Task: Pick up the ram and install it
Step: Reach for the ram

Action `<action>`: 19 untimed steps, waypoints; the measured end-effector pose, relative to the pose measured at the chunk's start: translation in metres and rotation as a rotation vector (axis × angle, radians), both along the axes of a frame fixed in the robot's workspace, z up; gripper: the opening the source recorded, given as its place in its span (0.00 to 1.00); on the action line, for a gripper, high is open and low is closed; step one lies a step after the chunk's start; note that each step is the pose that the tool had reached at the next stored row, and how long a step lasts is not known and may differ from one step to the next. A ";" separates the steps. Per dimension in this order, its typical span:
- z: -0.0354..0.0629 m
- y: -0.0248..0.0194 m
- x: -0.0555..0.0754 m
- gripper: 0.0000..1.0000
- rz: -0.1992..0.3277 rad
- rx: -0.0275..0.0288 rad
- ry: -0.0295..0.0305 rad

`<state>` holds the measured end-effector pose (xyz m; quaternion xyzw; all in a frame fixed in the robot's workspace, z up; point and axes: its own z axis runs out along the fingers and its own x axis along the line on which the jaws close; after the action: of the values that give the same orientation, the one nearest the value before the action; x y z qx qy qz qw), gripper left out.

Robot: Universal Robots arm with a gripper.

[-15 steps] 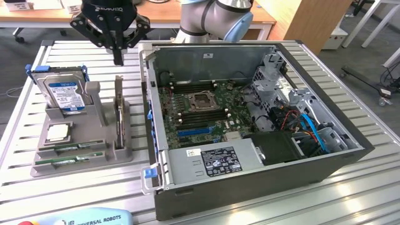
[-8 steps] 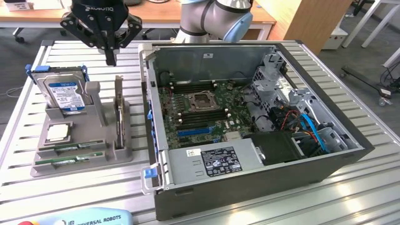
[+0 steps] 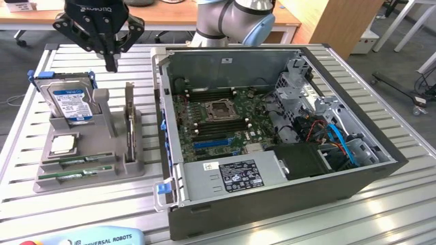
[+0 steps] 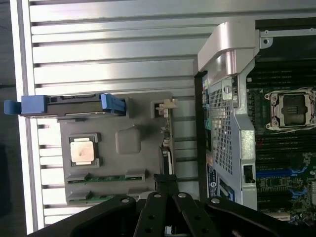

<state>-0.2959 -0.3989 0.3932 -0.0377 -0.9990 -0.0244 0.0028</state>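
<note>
Claw (image 3: pixel 109 65) hangs above the slatted metal table (image 3: pixel 20 138), over the far end of the grey holder (image 3: pixel 107 104), touching nothing. Fingers pinched fully together, nothing held; the wrist view shows the same, tips (image 4: pixel 167 182) meeting.

Ram (image 3: pixel 78 162) stands on its long edge in a slot at the near end of the holder, well apart from the claw. Second stick (image 3: pixel 73 175) stands parallel just beside it, nearer the holder's edge. Both green, both seated.

Also on the holder:
- blue-labelled hard drive (image 3: pixel 68 99), upright
- dark expansion card (image 3: pixel 129 115), on edge
- square processor chip (image 3: pixel 63 144), flat, between drive and ram

Open computer case (image 3: pixel 272 199) sits to the exterior view's right of the holder, motherboard (image 3: pixel 204 127) exposed, processor socket (image 3: pixel 219 109) near its middle
</note>
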 end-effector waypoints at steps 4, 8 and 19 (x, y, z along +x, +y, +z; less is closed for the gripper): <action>0.0000 0.0000 -0.008 0.10 0.000 0.0000 0.0000; 0.0000 0.0000 -0.016 0.10 0.000 0.0000 0.0000; 0.0000 0.0000 -0.040 0.10 0.000 0.0000 0.0001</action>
<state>-0.3360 -0.3988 0.3932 -0.0378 -0.9990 -0.0244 0.0029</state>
